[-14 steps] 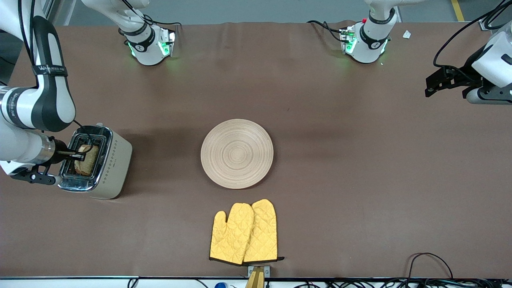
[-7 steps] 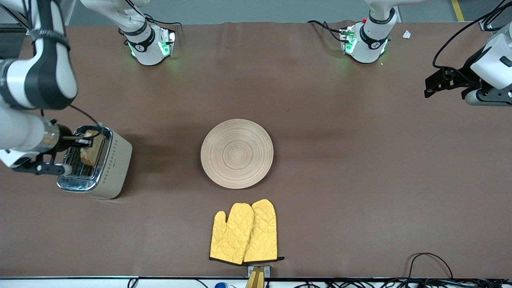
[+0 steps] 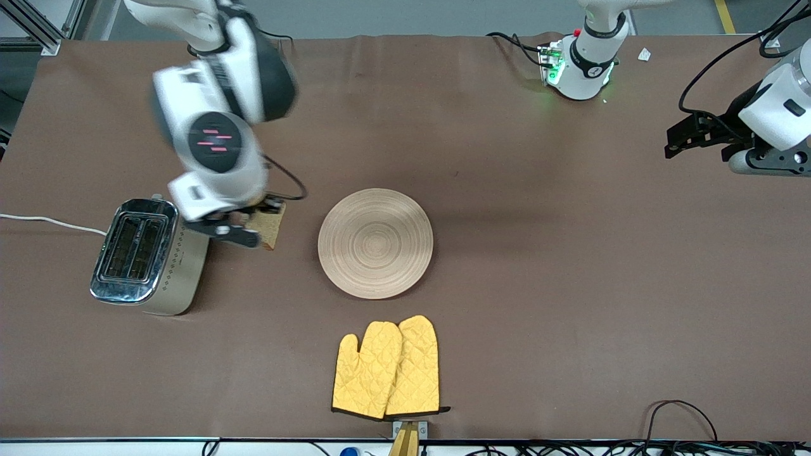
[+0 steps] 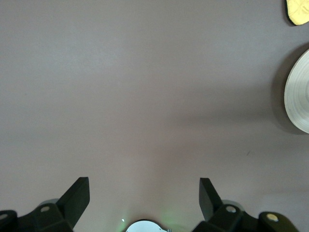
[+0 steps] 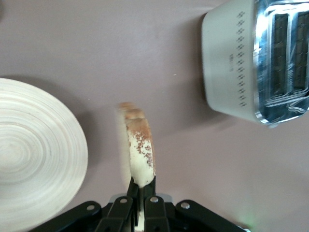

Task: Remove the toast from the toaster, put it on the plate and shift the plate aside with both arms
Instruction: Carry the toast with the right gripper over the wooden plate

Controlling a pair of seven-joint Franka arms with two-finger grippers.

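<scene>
My right gripper is shut on the toast, a light brown slice with a darker crust, and holds it edge-up over the table between the toaster and the plate. In the right wrist view the toast stands up out of the shut gripper, with the plate on one side and the toaster on the other. The round pale wooden plate lies at the table's middle. My left gripper is open and empty, waiting over the left arm's end of the table; in its wrist view the gripper has the plate's rim at the frame's edge.
A pair of yellow oven mitts lies nearer the front camera than the plate. The toaster's white cord runs off the right arm's end of the table. Cables lie along the front edge.
My right gripper has lifted the toast out of the toaster's slot and swung it toward the plate. The toaster's slots now show empty. The left gripper has barely shifted.
</scene>
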